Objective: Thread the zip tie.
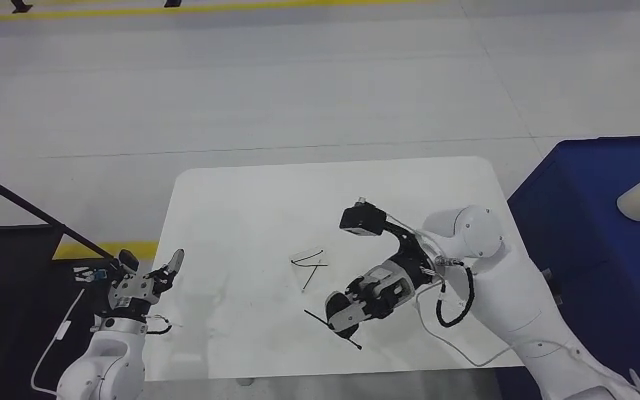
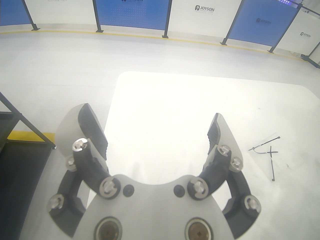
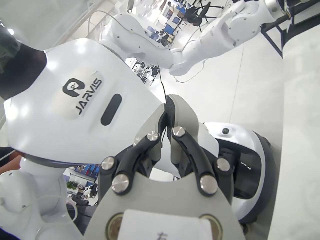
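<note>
The right gripper (image 1: 338, 318) is low in the middle of the top view, over the white table (image 1: 250, 220). Its fingers are pressed together on a thin black zip tie (image 3: 163, 87). The left gripper (image 2: 150, 112) is at the lower left, with its fingers wide apart. More zip ties (image 1: 310, 265) lie in the middle of the table.

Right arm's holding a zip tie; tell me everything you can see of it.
The zip tie is a thin black strip, plastic by its look, nearly straight and not looped. The right gripper, over the white table, is shut on it partway along, so both ends stick out.
</note>
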Robot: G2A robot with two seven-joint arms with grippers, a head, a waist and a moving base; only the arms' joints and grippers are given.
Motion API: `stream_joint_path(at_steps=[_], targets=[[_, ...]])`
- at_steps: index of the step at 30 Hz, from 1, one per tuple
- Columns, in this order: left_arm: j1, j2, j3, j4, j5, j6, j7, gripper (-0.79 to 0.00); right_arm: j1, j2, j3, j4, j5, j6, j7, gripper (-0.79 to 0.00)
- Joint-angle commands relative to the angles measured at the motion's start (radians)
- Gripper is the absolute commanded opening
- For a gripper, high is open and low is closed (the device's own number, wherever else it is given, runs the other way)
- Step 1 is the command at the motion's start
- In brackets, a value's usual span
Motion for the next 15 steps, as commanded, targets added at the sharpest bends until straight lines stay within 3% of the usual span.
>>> stream_joint_path(at_steps=[1,11,15], targets=[[0.000,0.000,0.000,0.000,0.000,0.000,0.000,0.000,0.003,-0.001,0.000,-0.002,0.022,-0.001,-0.002,-0.785],[0.000,0.000,0.000,0.000,0.000,0.000,0.000,0.000,0.003,-0.001,0.004,0.001,-0.016,-0.015,-0.049,-0.785],[0.000,0.000,0.000,0.000,0.000,0.000,0.000,0.000,0.009,-0.017,-0.018,-0.074,0.106,-0.036,-0.099,-0.785]])
